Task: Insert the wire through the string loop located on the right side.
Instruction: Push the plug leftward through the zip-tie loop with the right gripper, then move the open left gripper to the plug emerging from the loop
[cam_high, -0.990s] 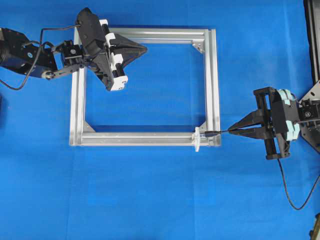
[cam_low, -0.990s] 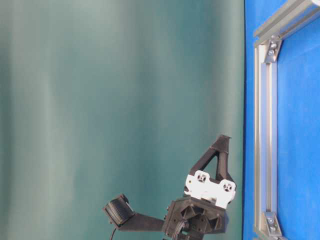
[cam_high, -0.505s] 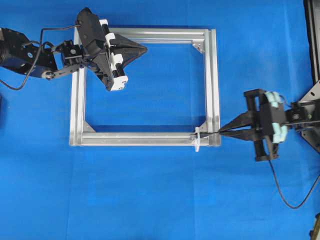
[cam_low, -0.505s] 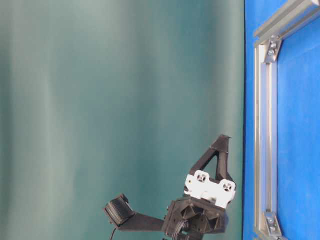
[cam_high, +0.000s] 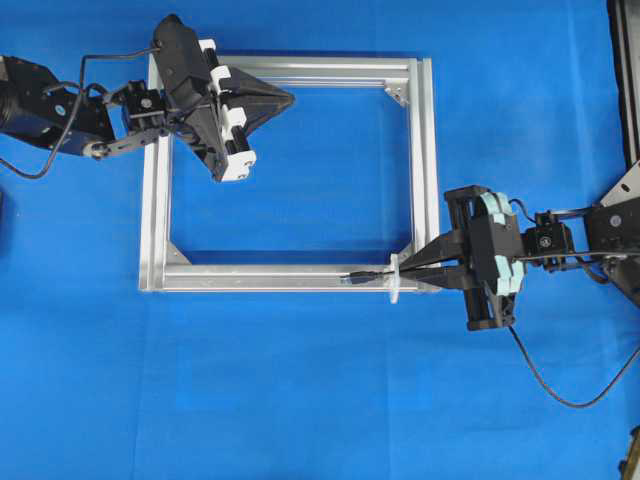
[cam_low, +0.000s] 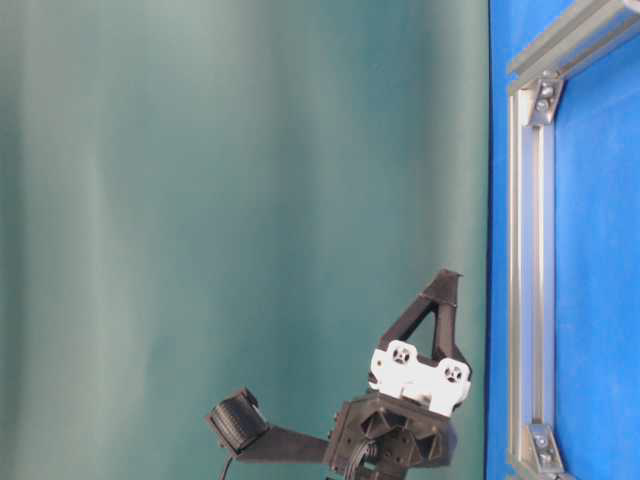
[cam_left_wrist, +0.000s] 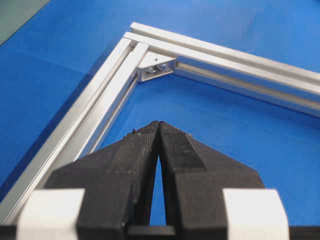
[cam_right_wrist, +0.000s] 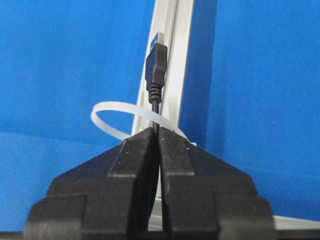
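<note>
one hand matters: the right hand (cam_high: 432, 268), clamped on the wire (cam_right_wrist: 158, 62), has the plug lying along the frame's near bar (cam_high: 280, 276), already left of the string loop (cam_high: 395, 278), while the left hand (cam_high: 285, 98), closed and empty, hovers far off.

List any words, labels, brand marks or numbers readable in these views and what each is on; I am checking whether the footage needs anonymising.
No readable text appears in any view.
Silver aluminium frame: bare metal, no markings.
Thin black wire with its plug: no logo visible.
White string loop: plain.
Black right gripper and black left gripper: no labels on the fingers.
Blue cloth table cover: plain.
</note>
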